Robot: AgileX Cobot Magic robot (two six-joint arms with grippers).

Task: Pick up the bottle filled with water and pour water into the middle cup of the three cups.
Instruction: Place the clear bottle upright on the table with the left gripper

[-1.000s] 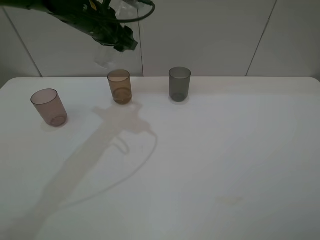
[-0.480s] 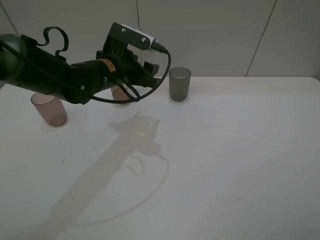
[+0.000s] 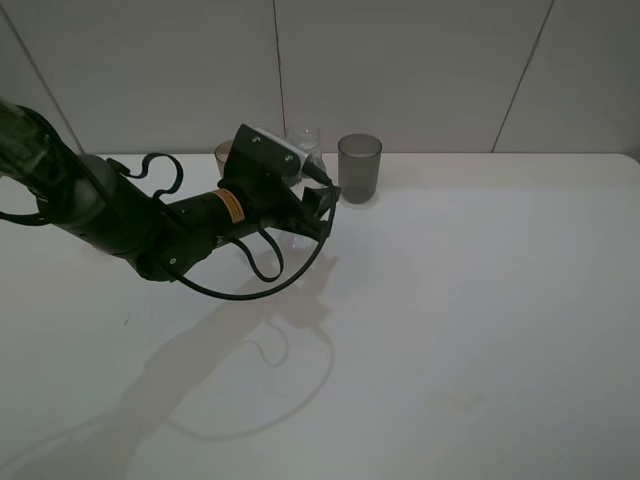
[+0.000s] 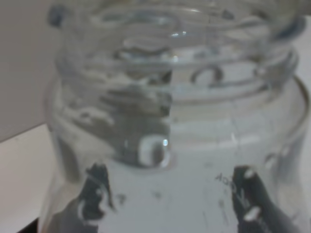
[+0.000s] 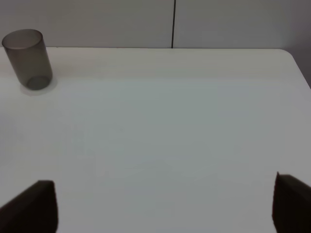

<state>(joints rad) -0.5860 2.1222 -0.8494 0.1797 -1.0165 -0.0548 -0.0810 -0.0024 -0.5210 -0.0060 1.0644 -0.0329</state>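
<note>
Bottle (image 3: 303,142) count is 1 — clear, cap off, upright between the amber middle cup (image 3: 222,153) and the dark grey cup (image 3: 359,168) at the back of the white desk (image 3: 480,300), with the left gripper (image 3: 305,200) clenched on its body. Only 2 cups show, the amber one mostly hidden behind the arm. The wrist view fills with the bottle's threaded neck (image 4: 175,87) and faint unreadable embossing, while the right gripper's (image 5: 165,204) jaws stand wide and hold nothing.
</note>
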